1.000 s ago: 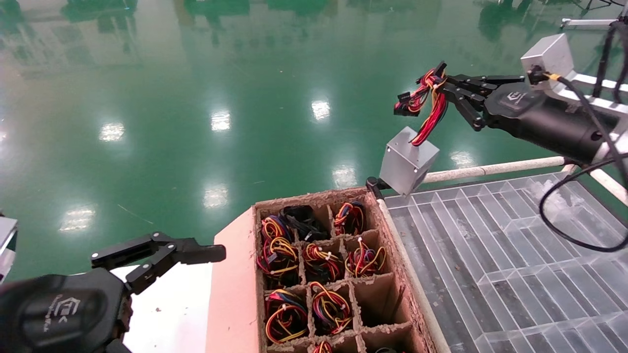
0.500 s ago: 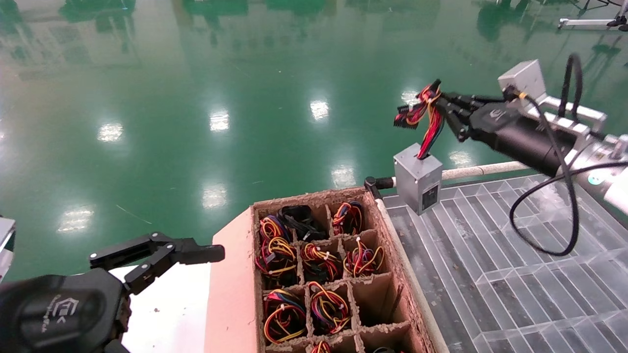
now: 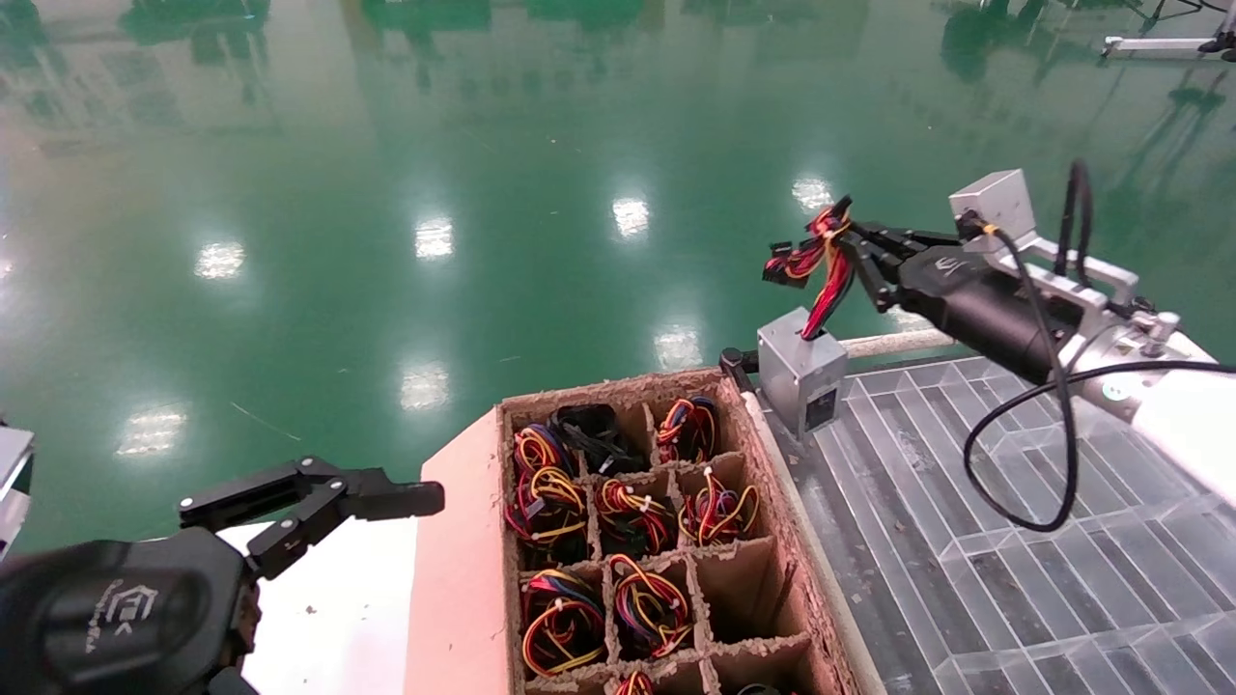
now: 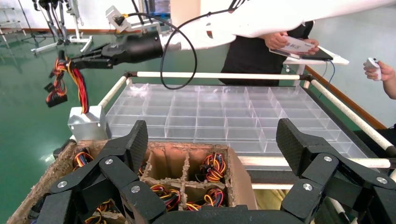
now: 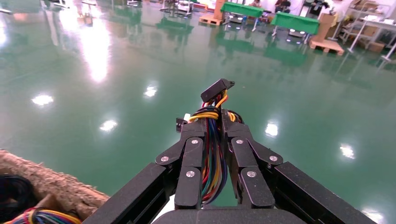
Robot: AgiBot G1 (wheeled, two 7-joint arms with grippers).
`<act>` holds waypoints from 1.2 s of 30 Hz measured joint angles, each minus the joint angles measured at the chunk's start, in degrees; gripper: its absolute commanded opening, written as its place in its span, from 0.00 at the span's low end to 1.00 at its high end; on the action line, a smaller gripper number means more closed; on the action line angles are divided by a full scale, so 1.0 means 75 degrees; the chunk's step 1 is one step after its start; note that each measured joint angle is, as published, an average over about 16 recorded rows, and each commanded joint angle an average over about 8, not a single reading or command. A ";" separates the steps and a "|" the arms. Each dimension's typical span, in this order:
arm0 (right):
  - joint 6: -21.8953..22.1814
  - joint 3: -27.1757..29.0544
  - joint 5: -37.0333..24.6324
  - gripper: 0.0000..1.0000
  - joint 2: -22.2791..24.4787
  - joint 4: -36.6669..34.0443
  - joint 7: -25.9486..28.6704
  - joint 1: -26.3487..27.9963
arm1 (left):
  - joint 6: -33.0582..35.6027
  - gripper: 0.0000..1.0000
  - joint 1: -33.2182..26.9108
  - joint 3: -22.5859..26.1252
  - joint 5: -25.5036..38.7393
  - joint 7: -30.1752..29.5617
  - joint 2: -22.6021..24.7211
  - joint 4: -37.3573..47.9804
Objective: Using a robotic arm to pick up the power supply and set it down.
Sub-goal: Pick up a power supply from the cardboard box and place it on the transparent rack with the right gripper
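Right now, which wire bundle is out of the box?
The bundle pinched in the right gripper, with its power supply hanging at the clear tray's corner. All the others sit in the cardboard box.

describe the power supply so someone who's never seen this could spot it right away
Start at the clear plastic grid tray on the right, beside the cardboard divider box full of wire bundles. At the tray's far left corner hangs the power supply, a small silver-grey metal box. Unlike the boxed bundles, it dangles by its red, black and yellow wires from the right gripper, jaws shut on them.
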 measured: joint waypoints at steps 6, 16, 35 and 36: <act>-0.0038 0.0026 0.0036 0.00 -0.0206 -0.0012 0.0050 -0.0114 | 0.0000 1.00 0.0000 0.0000 0.0000 0.0000 0.0000 0.0000; -0.0235 0.0119 0.0169 0.00 -0.0396 -0.0042 0.0169 -0.0373 | 0.0000 1.00 0.0000 0.0001 -0.0001 0.0001 0.0000 0.0000; 0.0725 0.0500 0.0733 0.00 -0.0213 -0.0128 0.0008 -0.0804 | -0.0001 1.00 -0.0001 0.0003 -0.0002 0.0001 -0.0001 0.0000; 0.0778 0.0519 0.0762 0.04 -0.0201 -0.0132 -0.0001 -0.0828 | -0.0001 1.00 -0.0001 0.0003 -0.0002 0.0001 -0.0001 0.0000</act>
